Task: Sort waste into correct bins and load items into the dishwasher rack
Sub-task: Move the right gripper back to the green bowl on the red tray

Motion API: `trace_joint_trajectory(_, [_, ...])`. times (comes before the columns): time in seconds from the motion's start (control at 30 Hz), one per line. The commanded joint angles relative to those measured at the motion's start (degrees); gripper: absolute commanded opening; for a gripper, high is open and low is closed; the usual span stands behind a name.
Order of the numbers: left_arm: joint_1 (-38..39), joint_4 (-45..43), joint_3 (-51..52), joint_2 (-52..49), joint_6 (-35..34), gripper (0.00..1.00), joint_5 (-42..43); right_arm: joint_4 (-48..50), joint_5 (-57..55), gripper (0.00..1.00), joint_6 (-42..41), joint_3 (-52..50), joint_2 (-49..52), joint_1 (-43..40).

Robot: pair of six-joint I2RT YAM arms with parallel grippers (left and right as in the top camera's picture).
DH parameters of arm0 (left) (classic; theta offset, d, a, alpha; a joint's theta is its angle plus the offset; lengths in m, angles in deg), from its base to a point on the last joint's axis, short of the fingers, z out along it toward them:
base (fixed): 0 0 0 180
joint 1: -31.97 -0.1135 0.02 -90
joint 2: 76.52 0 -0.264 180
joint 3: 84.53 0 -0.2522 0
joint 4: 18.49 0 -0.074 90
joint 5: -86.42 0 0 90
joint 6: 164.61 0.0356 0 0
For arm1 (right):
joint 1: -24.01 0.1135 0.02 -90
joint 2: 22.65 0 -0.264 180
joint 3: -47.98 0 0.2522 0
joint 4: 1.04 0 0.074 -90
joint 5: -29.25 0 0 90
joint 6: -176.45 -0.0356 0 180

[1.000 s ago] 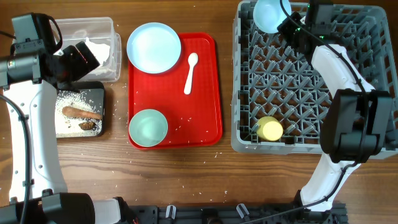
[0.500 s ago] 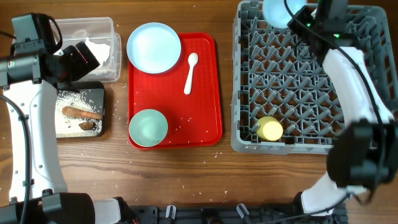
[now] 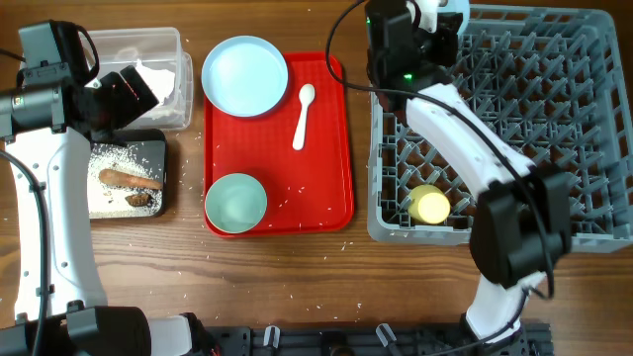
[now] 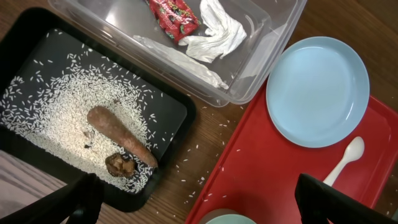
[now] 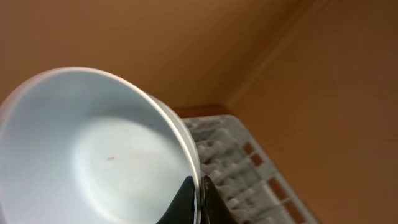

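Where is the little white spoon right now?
In the overhead view the white spoon lies on the red tray, just right of the pale blue plate, with the grey rack further to its right.

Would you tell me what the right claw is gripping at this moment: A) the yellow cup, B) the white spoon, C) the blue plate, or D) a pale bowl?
D: in the right wrist view the right claw pinches the rim of a pale bowl, while the spoon lies on the red tray, the plate at its corner, and the cup sits in the rack.
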Motion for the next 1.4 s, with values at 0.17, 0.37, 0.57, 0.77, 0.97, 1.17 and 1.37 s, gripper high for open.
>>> trace_joint_trajectory(0.17, [-0.2,-0.15,-0.9,0.31,-0.31,1.0,-0.37,3.63,-4.94,0.04,11.85,0.5,7.34,-0.07])
trace_joint_trajectory(0.37, [-0.2,-0.15,-0.9,0.31,-0.31,1.0,-0.37,3.56,-0.2,0.04,13.49,0.42,8.41,0.76])
trace_joint_trajectory(0.57, [-0.22,-0.15,-0.9,0.31,-0.31,1.0,-0.37,2.23,7.13,0.04,16.31,0.42,8.44,1.7])
trace_joint_trajectory(0.77, [-0.2,-0.15,-0.9,0.31,-0.33,1.0,-0.37,-0.15,8.39,0.28,16.35,0.42,8.44,3.26])
trace_joint_trajectory(0.97, [-0.22,-0.15,-0.9,0.31,-0.31,1.0,-0.37,-0.92,8.39,0.31,18.18,0.42,8.41,7.98])
trace_joint_trajectory(1.17, [-0.2,-0.13,-0.9,0.31,-0.31,1.0,-0.37,2.36,4.44,0.56,17.29,0.44,6.56,9.11])
trace_joint_trajectory(1.37, [-0.22,-0.15,-0.9,0.31,-0.31,1.0,-0.37,-12.37,26.21,0.54,-2.91,0.48,-2.6,11.58])
